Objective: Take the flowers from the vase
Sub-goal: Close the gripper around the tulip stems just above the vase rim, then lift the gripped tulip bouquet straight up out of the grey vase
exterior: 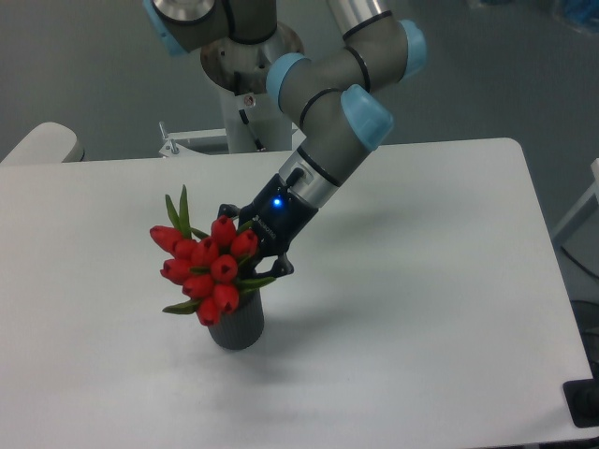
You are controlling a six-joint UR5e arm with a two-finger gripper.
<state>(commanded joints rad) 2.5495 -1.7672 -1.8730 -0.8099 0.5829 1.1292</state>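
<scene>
The flowers, a tight bunch of red tulip buds with green leaves, tilt to the left just above the mouth of the vase. The vase is small, dark grey and cylindrical, standing upright on the white table. My gripper comes in from the upper right and is shut on the bunch at its right side, its dark fingers partly hidden behind the buds. The stems are hidden by the buds and the vase rim, so I cannot tell whether they still reach inside.
The arm's base column stands behind the table's far edge. A pale rounded object sits off the far left corner. A dark object is at the table's near right corner.
</scene>
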